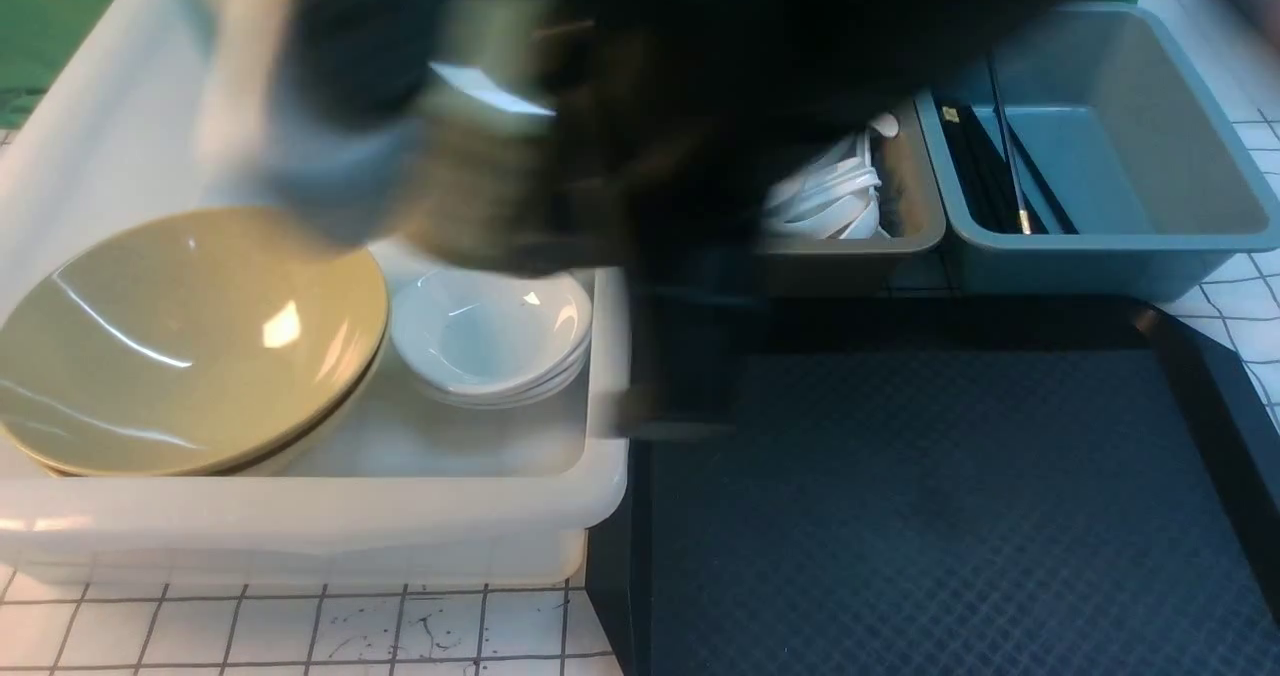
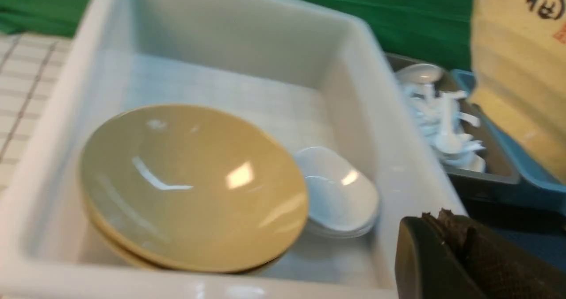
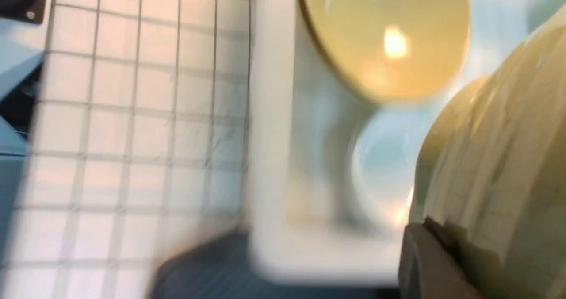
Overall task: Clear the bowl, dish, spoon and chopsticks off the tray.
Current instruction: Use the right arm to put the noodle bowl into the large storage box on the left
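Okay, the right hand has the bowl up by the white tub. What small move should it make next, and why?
Probably carry it a little further to the robot's left, over the stacked tan bowls, before lowering. The right hand is shut on the bowl, which hangs blurred above the white tub, not yet over that stack.

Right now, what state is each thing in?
bowl: aloft, tilted, gripped.
right gripper: shut on the bowl.
left gripper: shut.
stacked bowls: nested in the white tub.
stacked dishes: nested beside them, same tub.
spoons: piled in the grey bin.
chopsticks: lying in the blue bin.
tray: bare where visible.
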